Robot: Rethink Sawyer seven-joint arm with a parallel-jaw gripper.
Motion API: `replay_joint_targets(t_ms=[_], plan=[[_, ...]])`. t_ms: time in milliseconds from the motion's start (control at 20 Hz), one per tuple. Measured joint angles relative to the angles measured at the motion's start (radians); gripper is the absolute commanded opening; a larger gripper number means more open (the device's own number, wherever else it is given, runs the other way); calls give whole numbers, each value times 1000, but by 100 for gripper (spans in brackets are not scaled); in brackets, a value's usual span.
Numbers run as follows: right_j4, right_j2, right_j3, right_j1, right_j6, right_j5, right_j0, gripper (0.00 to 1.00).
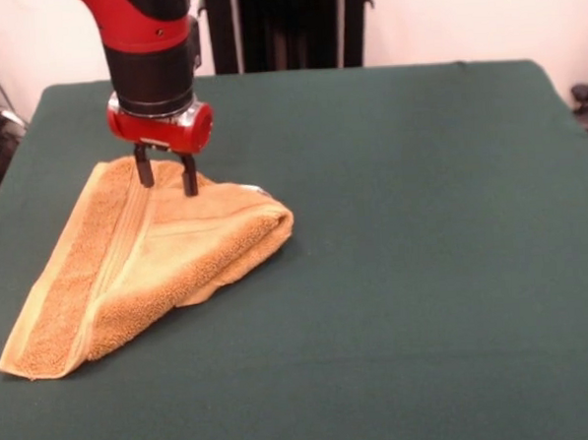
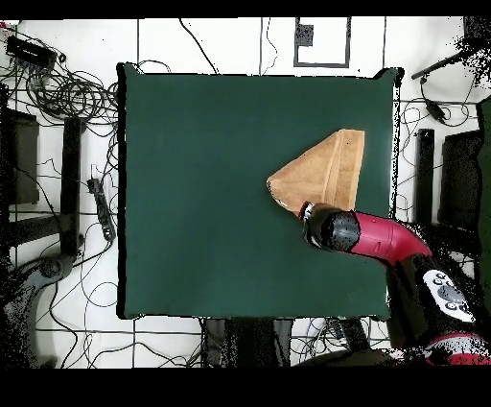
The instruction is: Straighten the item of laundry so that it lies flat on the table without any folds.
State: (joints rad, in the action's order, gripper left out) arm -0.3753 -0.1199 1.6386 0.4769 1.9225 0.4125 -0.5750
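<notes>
One golden-orange towel (image 1: 148, 262) lies folded into a rough triangle with thick doubled layers, on the left part of the one dark green table (image 1: 415, 273) in the front view, near that edge. One pale woven band (image 1: 113, 254) runs along it. One gripper (image 1: 167, 177) stands at the towel's far corner, its two fingers (image 1: 144, 167) almost fully apart, tips touching the cloth; they do not pinch it.

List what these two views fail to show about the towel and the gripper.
- Towel, underside and inner layers: hidden by its own fold in both views.
- Gripper in the overhead view: covered by the arm's wrist.
- White tag: only a speck.
</notes>
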Motion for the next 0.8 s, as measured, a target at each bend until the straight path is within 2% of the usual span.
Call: replay_joint_targets(t_ms=[800], plan=[[1, 2, -20, -25, 0, 1, 3, 100]])
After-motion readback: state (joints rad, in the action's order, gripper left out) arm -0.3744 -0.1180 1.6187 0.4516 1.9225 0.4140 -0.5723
